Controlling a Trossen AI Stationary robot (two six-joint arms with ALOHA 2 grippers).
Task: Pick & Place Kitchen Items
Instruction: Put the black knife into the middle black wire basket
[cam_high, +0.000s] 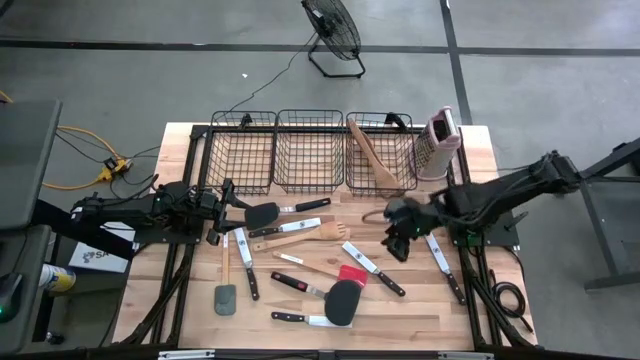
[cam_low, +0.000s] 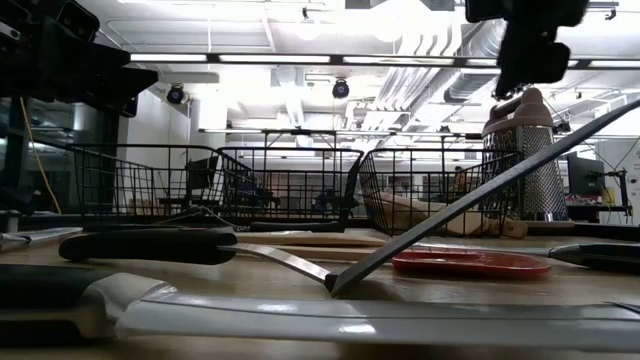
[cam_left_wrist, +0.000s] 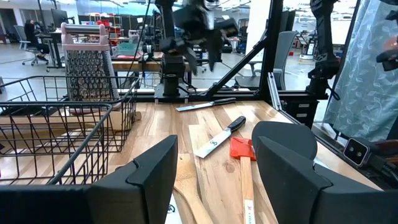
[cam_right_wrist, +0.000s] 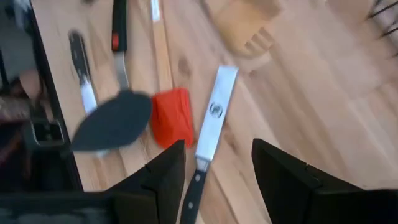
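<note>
Directly beneath open right gripper (cam_right_wrist: 214, 171), steel knife (cam_right_wrist: 208, 134), red-headed spatula (cam_right_wrist: 171, 115) beside.

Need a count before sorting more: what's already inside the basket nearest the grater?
The right-hand basket holds pale wooden utensils: at least a spatula lying diagonally and a second piece crossing it. Anything beneath them is covered.

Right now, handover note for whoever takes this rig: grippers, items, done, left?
Left gripper: open, empty, raised over the table's left side near the black spatula.
Right gripper: open, empty, above a knife beside the red spatula.
Done: wooden utensils lie in the right basket; the other two baskets look empty.
Left: the knives and spatulas scattered on the table. Box grater stands upright beside the right basket.
</note>
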